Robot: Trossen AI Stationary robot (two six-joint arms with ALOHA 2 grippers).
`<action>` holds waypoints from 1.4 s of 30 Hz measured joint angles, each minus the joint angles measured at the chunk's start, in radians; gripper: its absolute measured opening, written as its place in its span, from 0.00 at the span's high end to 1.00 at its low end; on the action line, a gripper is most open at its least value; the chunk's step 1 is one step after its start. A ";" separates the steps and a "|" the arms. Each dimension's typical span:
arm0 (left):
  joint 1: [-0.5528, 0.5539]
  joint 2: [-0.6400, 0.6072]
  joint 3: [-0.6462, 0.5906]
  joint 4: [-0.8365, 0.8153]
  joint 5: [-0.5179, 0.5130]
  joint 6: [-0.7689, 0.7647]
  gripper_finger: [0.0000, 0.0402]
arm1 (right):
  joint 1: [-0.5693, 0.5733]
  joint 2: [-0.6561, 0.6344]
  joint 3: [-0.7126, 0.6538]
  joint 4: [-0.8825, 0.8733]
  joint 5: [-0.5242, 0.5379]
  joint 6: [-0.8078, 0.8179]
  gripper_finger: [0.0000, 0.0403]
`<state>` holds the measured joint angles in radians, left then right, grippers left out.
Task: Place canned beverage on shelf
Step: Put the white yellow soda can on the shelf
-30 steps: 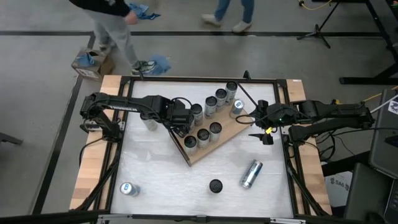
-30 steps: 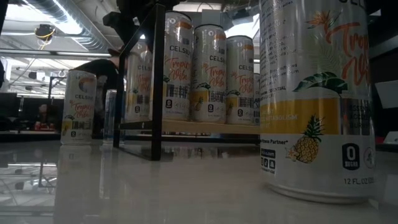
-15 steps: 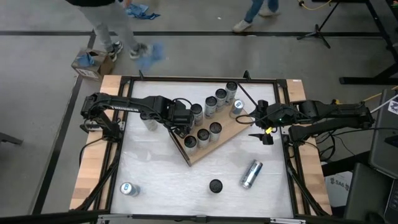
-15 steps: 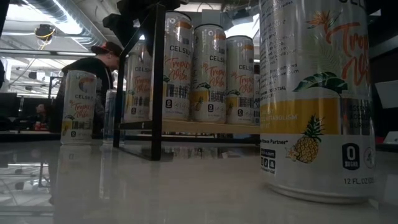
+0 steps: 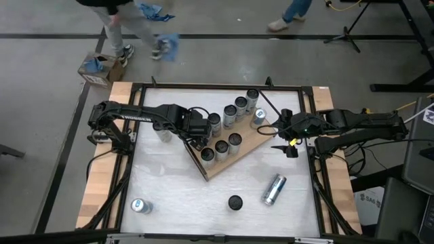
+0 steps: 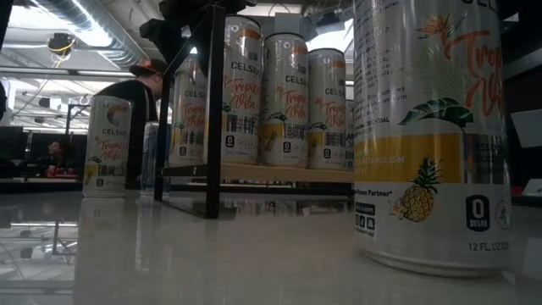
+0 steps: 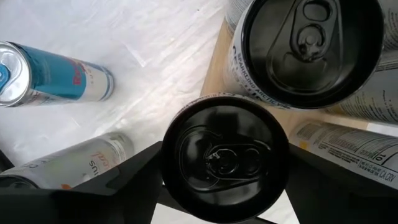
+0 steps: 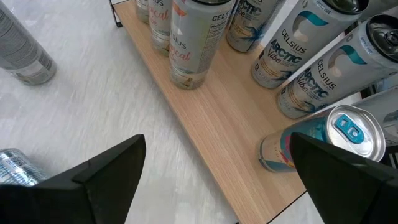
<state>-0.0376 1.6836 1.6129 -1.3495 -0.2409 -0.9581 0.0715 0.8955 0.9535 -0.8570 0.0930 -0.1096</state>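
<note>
The shelf (image 5: 249,148) is a light-brown board lying slantwise in the middle of the table, raised on dark legs (image 6: 212,182). Several cans stand on it (image 5: 229,114). My left gripper (image 5: 196,133) points down over the shelf's far left corner. In the left wrist view its fingers (image 7: 140,171) stand open close on either side of an upright black-topped can (image 7: 224,155), which rests by its base at the board's edge (image 7: 214,68). My right gripper (image 8: 217,186) hangs open beside the shelf's right end (image 5: 287,145), holding nothing.
Two cans (image 7: 53,78) (image 7: 68,165) stand on the table just left of the shelf. Toward the near edge are a silver can lying on its side (image 5: 274,189), an upright black-topped can (image 5: 235,202) and another can (image 5: 140,206). People walk beyond the far edge.
Neither arm nor any can has visibly moved. The people beyond the table's far edge have walked on.
</note>
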 joint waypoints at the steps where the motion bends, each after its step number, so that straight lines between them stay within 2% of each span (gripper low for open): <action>1: 0.000 0.000 0.000 0.000 -0.001 0.000 0.28 | 0.000 0.000 0.000 0.000 0.000 0.000 0.04; 13: 0.000 0.000 0.000 0.000 0.023 0.000 0.27 | 0.000 0.000 0.000 0.000 0.000 0.000 0.04; 22: 0.000 0.000 0.001 0.001 0.023 -0.003 0.10 | 0.000 0.000 0.000 0.000 0.000 0.000 0.04; 26: 0.000 0.000 0.001 0.001 0.023 -0.027 0.06 | 0.000 0.000 0.000 0.000 0.000 0.000 0.04; 36: 0.000 -0.010 0.002 -0.004 0.023 -0.027 0.06 | 0.000 0.000 0.000 0.000 -0.002 0.000 0.04; 42: 0.000 -0.025 0.009 -0.005 0.023 -0.012 0.06 | 0.000 0.000 0.000 0.002 -0.097 0.001 0.04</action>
<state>-0.0380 1.6582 1.6222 -1.3540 -0.2184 -0.9697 0.0716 0.8955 0.9535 -0.8550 -0.0037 -0.1090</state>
